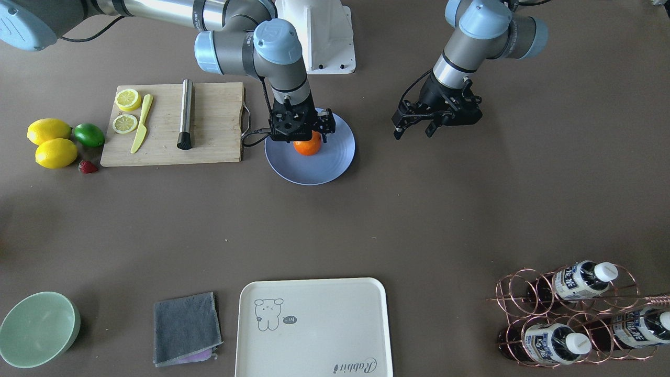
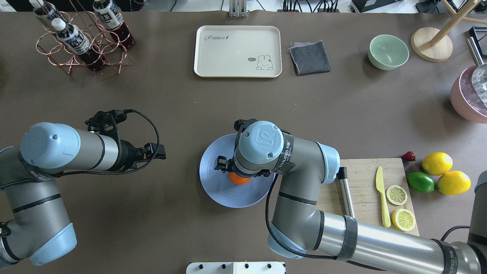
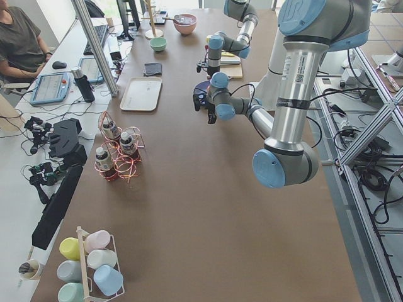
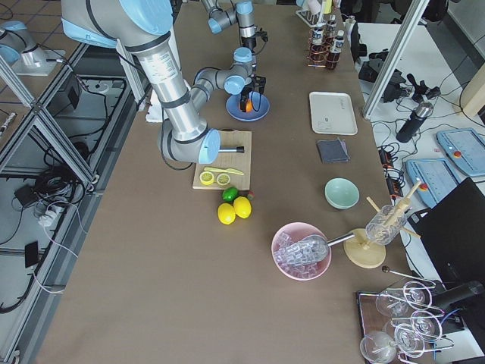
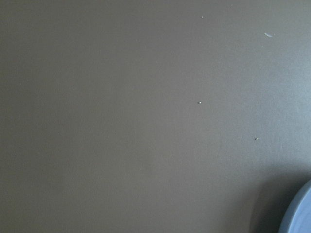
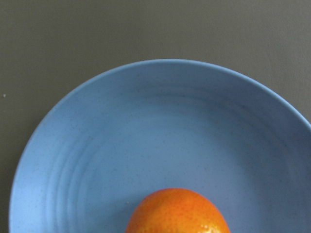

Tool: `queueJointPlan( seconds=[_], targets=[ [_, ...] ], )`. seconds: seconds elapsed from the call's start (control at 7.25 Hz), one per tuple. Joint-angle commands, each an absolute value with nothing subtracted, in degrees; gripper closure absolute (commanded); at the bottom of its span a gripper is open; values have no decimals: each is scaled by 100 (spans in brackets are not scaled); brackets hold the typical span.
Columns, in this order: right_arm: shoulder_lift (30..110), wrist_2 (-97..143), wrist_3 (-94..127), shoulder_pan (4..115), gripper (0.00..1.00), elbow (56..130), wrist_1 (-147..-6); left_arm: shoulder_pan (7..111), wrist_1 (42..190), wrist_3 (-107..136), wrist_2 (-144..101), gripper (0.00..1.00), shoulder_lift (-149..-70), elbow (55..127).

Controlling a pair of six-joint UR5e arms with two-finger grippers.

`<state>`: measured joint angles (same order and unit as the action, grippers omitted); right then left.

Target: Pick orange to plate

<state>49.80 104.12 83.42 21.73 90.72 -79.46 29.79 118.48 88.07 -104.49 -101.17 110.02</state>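
Observation:
The orange (image 1: 308, 146) lies in the middle of the periwinkle-blue plate (image 1: 335, 157), beside the cutting board. My right gripper (image 1: 302, 137) hangs straight over the fruit, its fingers coming down on either side. The gripper is wide open, and the fingertips do not press on the fruit. In the right wrist view the orange (image 6: 177, 213) fills the bottom centre over the ringed plate (image 6: 97, 145). My left gripper (image 1: 413, 133) hovers open and empty above bare table, to the plate's side. The left wrist view catches only the plate's rim (image 5: 300, 213).
A wooden cutting board (image 1: 220, 141) with lemon slices, a yellow knife (image 1: 141, 124) and a metal rod (image 1: 185, 114) lies just off the plate's side. Two lemons (image 1: 52, 144), a lime (image 1: 89, 134) and a strawberry lie beyond it. Cream tray (image 1: 314, 327), grey cloth, mint bowl and bottle rack line the far edge.

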Motion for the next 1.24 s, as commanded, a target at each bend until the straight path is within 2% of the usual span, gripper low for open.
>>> queueJointPlan(
  seconds=[0.0,0.14,0.41,0.69,1.1],
  targets=[
    [5175,10441,8394,2319,0,9515,-7989,3014,11839,8824,-10441,3,-10204,11065],
    [5708,10781,8315,2712,0,10093,-8007,3102,11813,8789,-10459,3,-10143,11152],
    [6588,12132,7040,4089,0,10502,-8007,3540,11795,8196,-10642,3,-9872,11232],
    [7693,12924,4977,5118,0,10608,-7972,4407,11795,7335,-11579,3,-9319,11548],
    [9277,13456,1706,6841,0,10503,-8015,6286,11795,4546,-13082,3,-8406,11330]
  ],
)
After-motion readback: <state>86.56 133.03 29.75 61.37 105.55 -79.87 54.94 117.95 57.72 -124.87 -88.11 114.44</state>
